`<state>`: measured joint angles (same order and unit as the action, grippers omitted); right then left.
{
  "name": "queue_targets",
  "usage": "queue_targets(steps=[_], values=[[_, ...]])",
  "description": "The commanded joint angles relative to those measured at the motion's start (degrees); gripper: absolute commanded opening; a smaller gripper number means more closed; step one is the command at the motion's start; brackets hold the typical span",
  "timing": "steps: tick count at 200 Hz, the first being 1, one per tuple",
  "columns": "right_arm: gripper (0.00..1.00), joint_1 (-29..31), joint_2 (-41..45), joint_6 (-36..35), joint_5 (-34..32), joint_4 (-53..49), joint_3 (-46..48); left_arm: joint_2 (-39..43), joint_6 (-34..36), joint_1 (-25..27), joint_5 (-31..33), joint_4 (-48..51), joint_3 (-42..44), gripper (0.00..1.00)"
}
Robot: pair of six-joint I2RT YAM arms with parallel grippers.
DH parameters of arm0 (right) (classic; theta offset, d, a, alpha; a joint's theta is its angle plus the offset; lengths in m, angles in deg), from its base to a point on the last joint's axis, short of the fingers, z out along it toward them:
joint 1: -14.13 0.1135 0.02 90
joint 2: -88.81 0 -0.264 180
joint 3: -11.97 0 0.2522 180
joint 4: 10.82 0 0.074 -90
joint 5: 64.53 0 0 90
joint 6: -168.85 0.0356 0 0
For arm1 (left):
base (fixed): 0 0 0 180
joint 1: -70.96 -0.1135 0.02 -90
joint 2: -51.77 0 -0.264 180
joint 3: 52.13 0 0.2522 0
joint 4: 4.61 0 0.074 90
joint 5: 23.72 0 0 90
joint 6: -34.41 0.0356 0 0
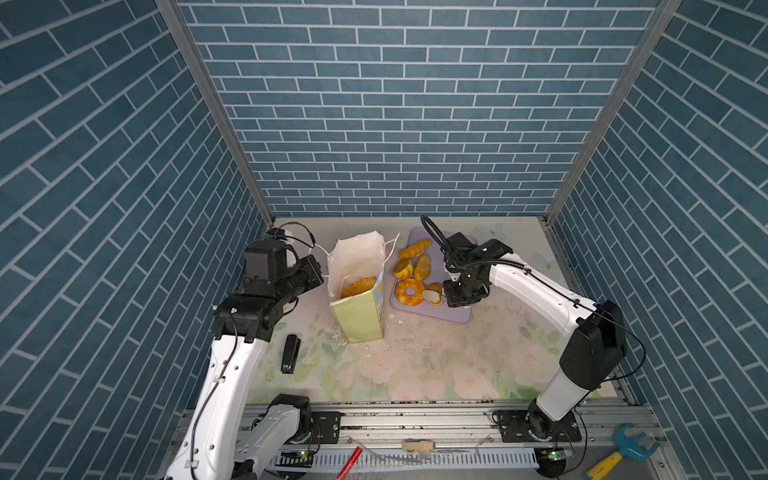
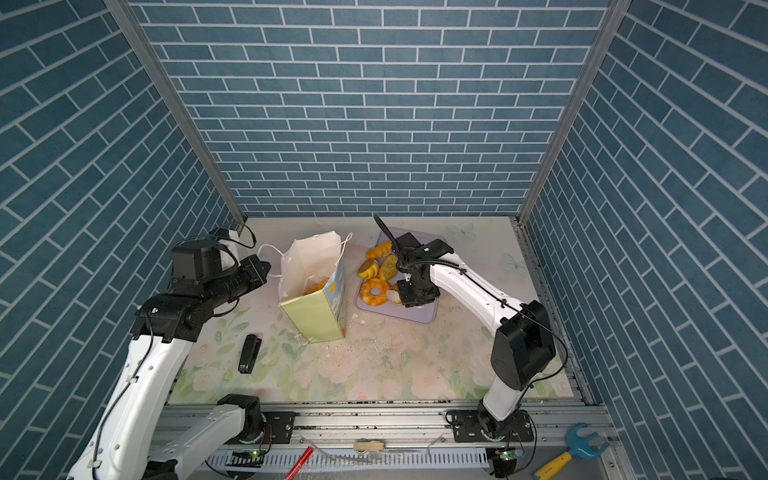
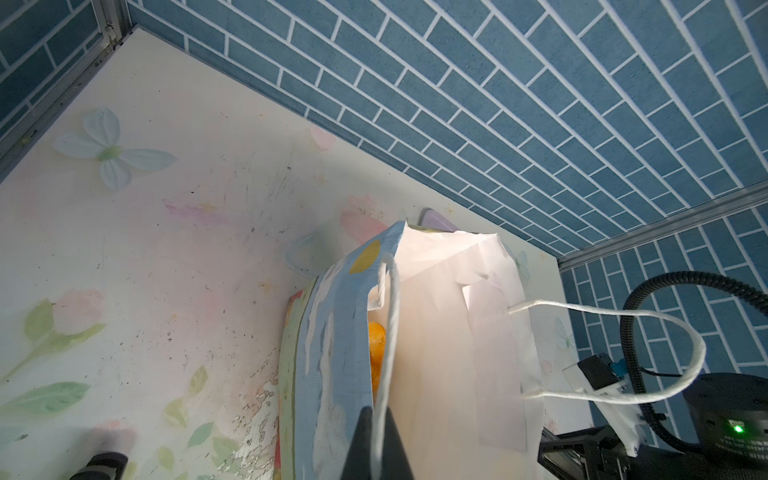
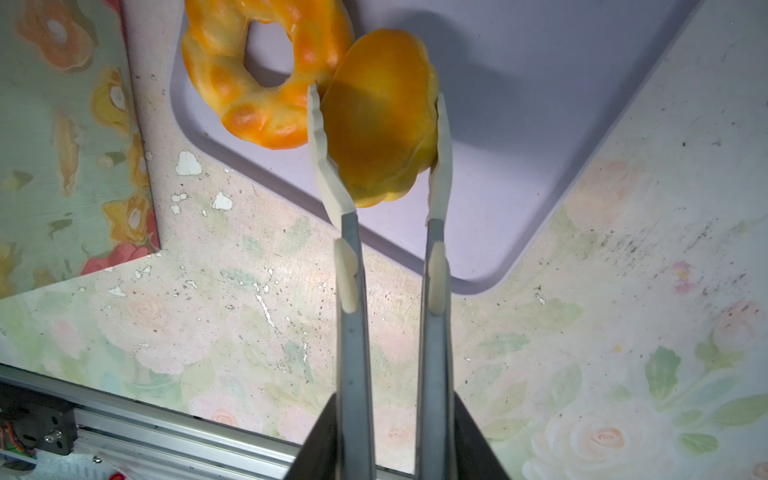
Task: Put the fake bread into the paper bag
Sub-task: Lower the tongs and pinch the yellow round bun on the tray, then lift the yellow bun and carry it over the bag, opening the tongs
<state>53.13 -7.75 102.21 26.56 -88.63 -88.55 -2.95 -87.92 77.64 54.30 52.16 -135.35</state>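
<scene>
Right gripper (image 4: 376, 99): closed narrowly on 1 round bun (image 4: 380, 141), gripped on edge over the lilac tray (image 4: 540, 104). Ring doughnut (image 4: 249, 120): laid just beside the gripped bun.
Left gripper (image 3: 374, 449): clamped tight on 1 cord handle (image 3: 388, 332) of the paper bag (image 1: 359, 320), which is stood upright directly before it. 1 pastry (image 1: 358, 286) is seen inside.
</scene>
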Motion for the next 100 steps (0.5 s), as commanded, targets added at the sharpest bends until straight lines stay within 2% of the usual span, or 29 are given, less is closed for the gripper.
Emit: queue_targets(steps=[1, 32, 58, 91, 100], values=[[0.33, 0.13, 1.45, 0.90, -2.02, -0.94, -2.15, 0.67, 0.70, 0.07, -0.22, 0.58, 0.81, 0.00], [0.29, 0.03, 3.89, 0.82, -2.65, -1.36, -3.19, 0.37, 0.98, 0.04, -0.48, 0.46, 0.57, 0.00], [0.27, -0.11, 5.79, 0.48, -5.18, -3.66, -5.20, 0.23, 1.01, -0.07, -0.69, 0.19, 0.49, 0.06], [0.26, -1.10, 9.19, -0.06, -9.69, -6.72, -8.60, 0.32, 2.34, 0.00, -0.06, 1.00, -0.41, 0.19], [0.26, -1.20, 10.13, -0.06, -11.00, -7.86, -10.61, 0.20, 2.62, 0.00, -0.63, 1.03, -0.63, 0.26]])
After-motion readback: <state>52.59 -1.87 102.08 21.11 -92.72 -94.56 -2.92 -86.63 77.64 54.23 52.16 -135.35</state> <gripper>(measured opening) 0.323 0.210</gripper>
